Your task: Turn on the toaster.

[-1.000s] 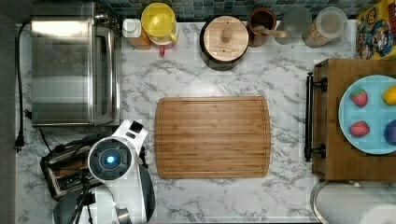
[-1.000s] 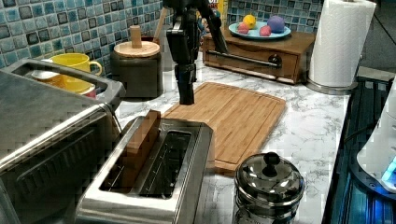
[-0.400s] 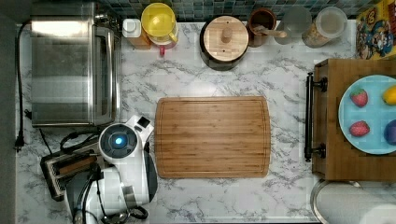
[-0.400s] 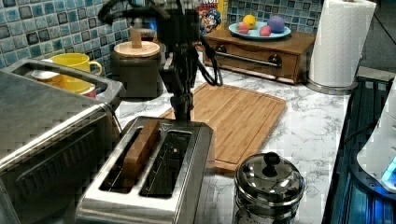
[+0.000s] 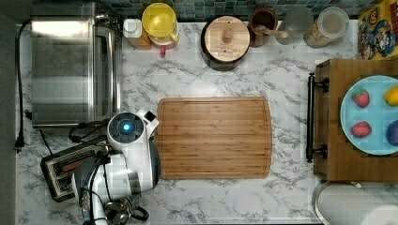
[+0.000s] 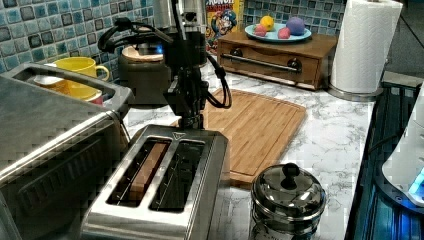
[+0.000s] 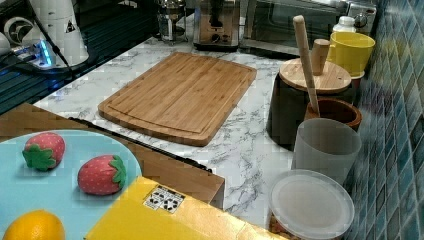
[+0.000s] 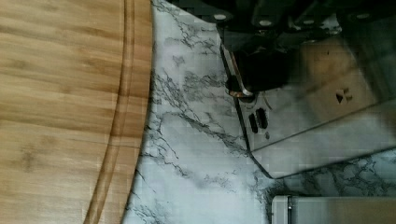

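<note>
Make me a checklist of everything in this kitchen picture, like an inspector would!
Surface: white marble counter.
Job's things: steel toaster with two slots; something brown sits in one slot.
Clutter: wooden cutting board, toaster oven, small shiny kettle, yellow mug, lidded dark pot, paper towel roll, plate of toy fruit on a wooden drawer box.
End effector: end effector at the toaster's far end in the left view, right by the lever.
Cables: black cord beside the toaster oven; arm cables looping.
Surroundings: blue tile wall.
</note>
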